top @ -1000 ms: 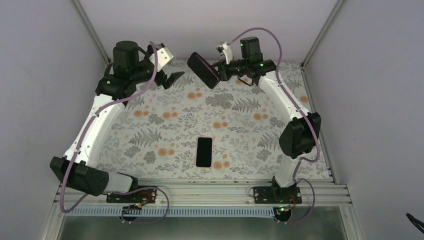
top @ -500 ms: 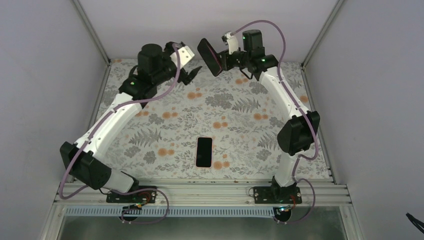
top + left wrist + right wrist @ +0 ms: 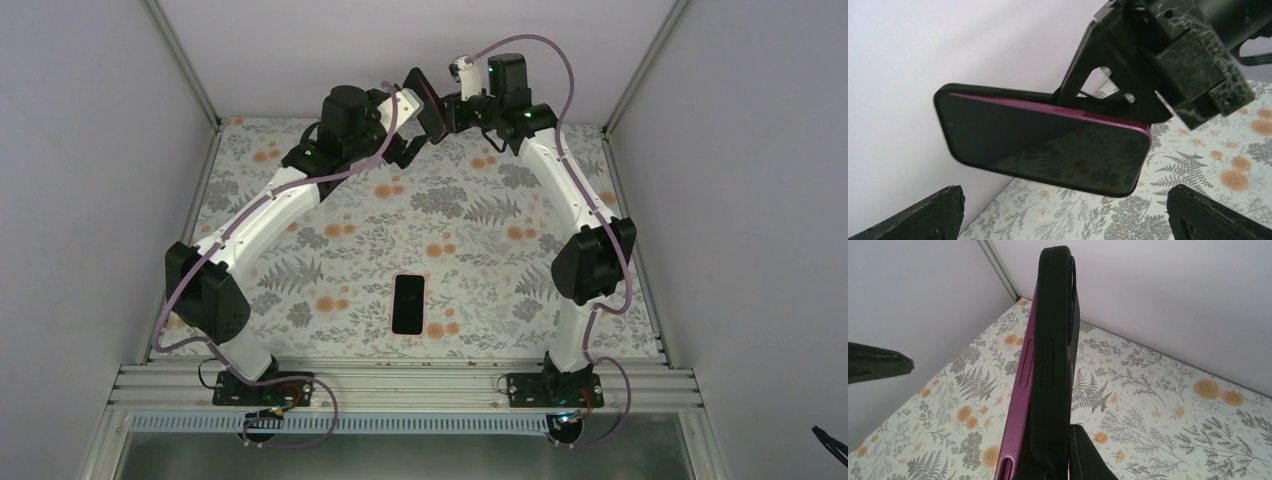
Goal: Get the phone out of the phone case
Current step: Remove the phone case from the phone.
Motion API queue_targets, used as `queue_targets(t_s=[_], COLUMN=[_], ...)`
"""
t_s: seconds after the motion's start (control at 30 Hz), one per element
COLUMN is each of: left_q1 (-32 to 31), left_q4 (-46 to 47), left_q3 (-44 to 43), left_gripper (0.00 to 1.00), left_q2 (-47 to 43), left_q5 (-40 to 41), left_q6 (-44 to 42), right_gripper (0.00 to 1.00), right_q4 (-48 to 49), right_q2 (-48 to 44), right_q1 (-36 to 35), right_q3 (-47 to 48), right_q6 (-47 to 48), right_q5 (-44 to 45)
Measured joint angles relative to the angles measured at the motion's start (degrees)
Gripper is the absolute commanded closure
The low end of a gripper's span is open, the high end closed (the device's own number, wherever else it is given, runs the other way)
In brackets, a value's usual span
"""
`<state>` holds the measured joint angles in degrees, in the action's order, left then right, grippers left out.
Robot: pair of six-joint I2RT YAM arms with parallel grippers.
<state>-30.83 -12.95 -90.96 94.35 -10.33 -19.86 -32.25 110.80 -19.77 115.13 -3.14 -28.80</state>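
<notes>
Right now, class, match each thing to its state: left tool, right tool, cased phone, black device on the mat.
Things: 1 left tool; 2 right tool; 3 cased phone; 4 black device.
States: A held in the air; B open; C lying flat on the mat; D shut on the cased phone.
Pairs: 1-B; 2-D; 3-A; 4-C.

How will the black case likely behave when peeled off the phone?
The case probably flexes rather than snaps: it already gapes along one long side of the purple phone. The phone's glossy face looks slippery, so the open left gripper may slide.
</notes>
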Motion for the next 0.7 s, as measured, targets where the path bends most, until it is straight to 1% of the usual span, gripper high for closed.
queue_targets(t_s=[0.7], left_q1=[-1.22], left_q4=[-2.54], left_q3=[-7.63], left_gripper=[0.01], left_q2=[6.88], left_q5=[-6.01], left_q6=[2.82], right_gripper=[0.97], right_q4=[0.07], right_q2=[0.96], right_q1=[-0.02], right_q3=[0.87], right_q6=[-1.9], right_q5=[-0.63])
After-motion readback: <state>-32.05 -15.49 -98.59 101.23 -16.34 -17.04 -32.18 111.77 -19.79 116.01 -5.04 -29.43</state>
